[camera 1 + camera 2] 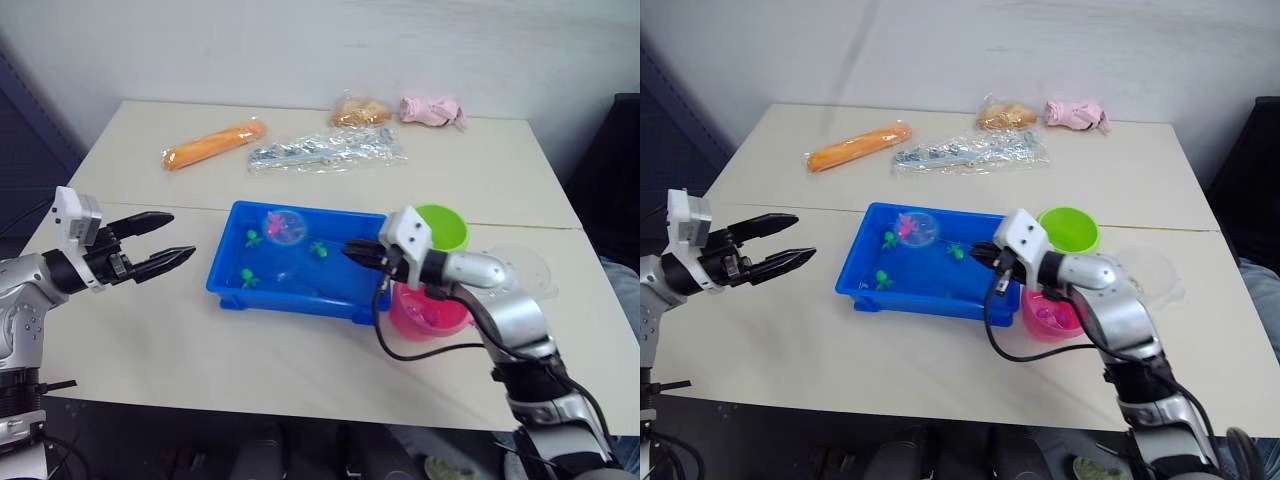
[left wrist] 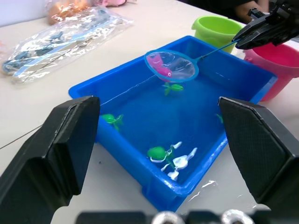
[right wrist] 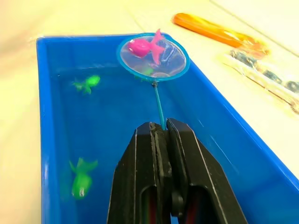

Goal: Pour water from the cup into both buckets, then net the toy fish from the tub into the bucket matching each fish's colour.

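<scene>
The blue tub holds water and four green toy fish. My right gripper is shut on the thin handle of the net, whose hoop is raised over the tub's far end. A pink fish lies in the hoop. The lime green bucket and the pink bucket stand right of the tub, next to my right arm. The clear cup sits behind that arm. My left gripper hovers open to the left of the tub, holding nothing.
At the back of the table lie an orange packet, a clear plastic bag, a bag of buns and a pink soft toy. A seam runs across the table behind the tub.
</scene>
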